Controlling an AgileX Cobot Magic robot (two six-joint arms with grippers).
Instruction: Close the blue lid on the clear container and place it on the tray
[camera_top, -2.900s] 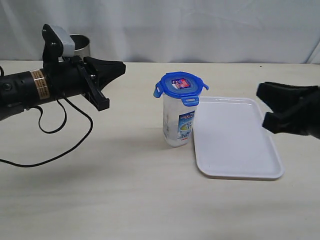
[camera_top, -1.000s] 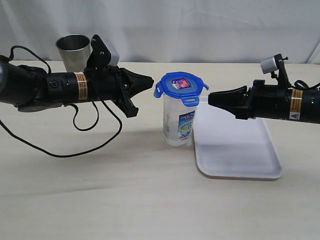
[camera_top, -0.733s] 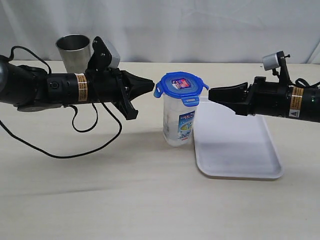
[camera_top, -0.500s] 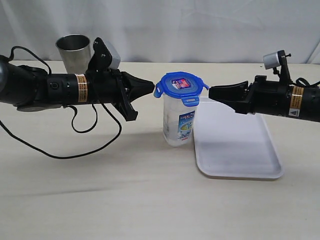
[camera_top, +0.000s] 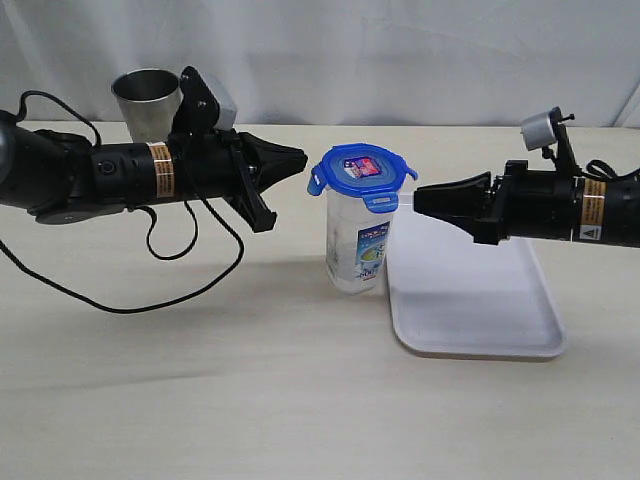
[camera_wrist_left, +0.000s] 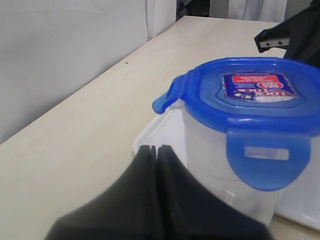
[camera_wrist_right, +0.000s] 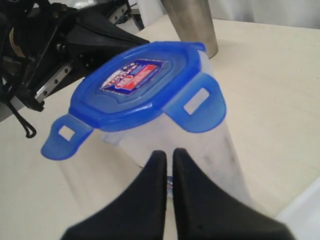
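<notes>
Clear container (camera_top: 356, 250) stood upright on table (camera_top: 250, 380), just beside tray (camera_top: 480, 300), not on it. Blue lid (camera_top: 362, 170) sat on top, flaps sticking outward. Left gripper (camera_top: 302, 160) and right gripper (camera_top: 418, 200) hovered either side near lid height, jaws of each pressed together, gripping nothing. Steel cup (camera_top: 148, 100) stood behind left arm.

Open table (camera_top: 250, 400) lies before the clear container (camera_top: 355, 250); the tray (camera_top: 470, 295) sits just beside it.
</notes>
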